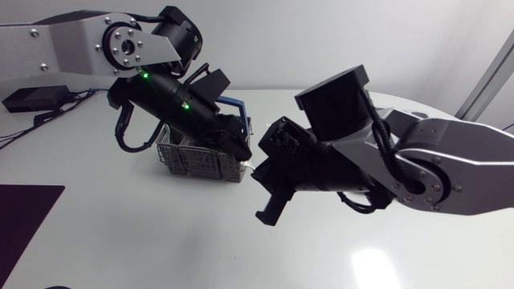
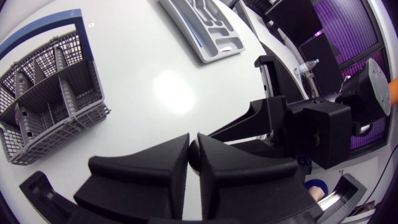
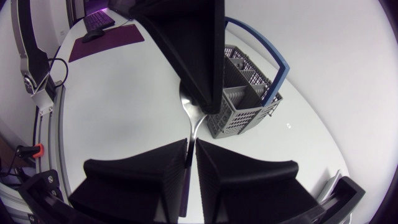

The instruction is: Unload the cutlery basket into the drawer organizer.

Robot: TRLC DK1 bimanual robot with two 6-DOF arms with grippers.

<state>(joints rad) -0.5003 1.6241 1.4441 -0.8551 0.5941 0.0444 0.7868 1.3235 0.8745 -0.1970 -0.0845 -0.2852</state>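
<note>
The right gripper (image 3: 191, 149) is clamped on the handle of a spoon (image 3: 193, 119), holding it above the worktop (image 3: 124, 93) near the basket (image 3: 245, 104), the bowl at the tip of the clenched left gripper (image 2: 193, 148).

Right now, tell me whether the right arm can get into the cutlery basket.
Probably not: the left arm hangs over the cutlery basket, and the right gripper is shut on a spoon.

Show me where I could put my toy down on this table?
The wide bare table between the dark mat and the right arm is free. So is the stretch between basket and organizer. Crowded: beside the basket, where the left tool and right tool meet.
</note>
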